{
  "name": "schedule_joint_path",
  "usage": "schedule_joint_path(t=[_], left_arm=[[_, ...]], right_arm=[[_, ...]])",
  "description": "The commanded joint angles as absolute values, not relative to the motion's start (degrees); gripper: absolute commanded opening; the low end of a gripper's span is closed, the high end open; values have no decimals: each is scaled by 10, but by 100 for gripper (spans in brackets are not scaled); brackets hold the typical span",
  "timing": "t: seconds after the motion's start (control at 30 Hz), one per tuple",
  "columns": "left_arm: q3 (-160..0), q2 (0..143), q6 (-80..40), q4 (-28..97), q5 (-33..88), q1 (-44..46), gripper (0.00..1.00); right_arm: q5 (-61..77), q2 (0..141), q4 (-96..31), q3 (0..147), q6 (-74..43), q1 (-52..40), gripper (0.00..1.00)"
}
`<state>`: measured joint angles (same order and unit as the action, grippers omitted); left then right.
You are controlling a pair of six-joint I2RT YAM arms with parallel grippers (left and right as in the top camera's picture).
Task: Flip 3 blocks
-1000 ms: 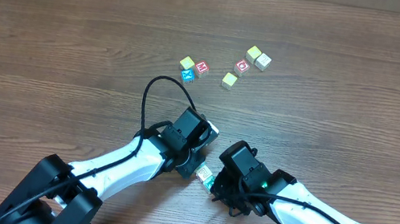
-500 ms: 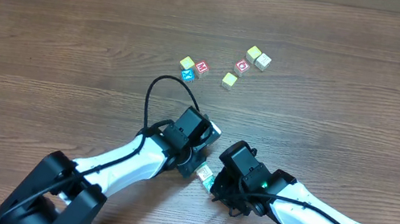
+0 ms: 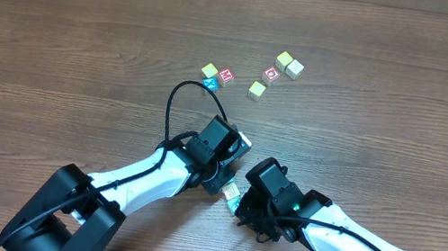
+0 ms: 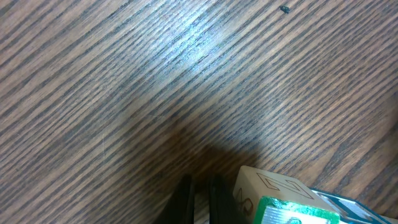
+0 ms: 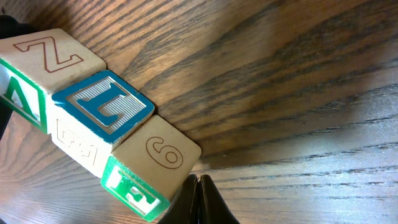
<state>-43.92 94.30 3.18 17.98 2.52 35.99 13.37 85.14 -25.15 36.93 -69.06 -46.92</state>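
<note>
Three blocks lie in a touching row on the table. In the right wrist view they are the "Z" block (image 5: 53, 53) with a green-and-white side, a middle block (image 5: 102, 106) with a blue top face, and the "6" block (image 5: 158, 152) with a green-and-white side. My right gripper (image 5: 199, 190) is shut, its tips at the "6" block's near corner. In the left wrist view my left gripper (image 4: 200, 190) is shut and empty, just left of the "Z" block (image 4: 273, 186). In the overhead view the row (image 3: 230, 198) peeks out between both wrists.
Farther back on the table lie loose cubes: a yellow one (image 3: 209, 70), a blue one (image 3: 210, 84), a red "M" (image 3: 226, 75), a red "O" (image 3: 271, 73), a yellow-green one (image 3: 256, 89) and a pair (image 3: 288, 63). A black cable (image 3: 175, 104) loops above the left wrist.
The left wrist has shifted slightly right and away from the table's front edge. The right arm has stayed put, and the row of blocks has turned slightly.
</note>
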Motion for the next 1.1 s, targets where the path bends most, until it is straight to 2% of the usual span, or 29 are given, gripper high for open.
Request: schedule_joint_path(t=[0.0, 1.07], left_arm=[[-429, 970, 35, 186, 40, 366, 4], [-429, 970, 58, 185, 40, 366, 4]], right_arm=[[136, 853, -241, 370, -704, -473, 4], [120, 853, -224, 370, -796, -506, 4]])
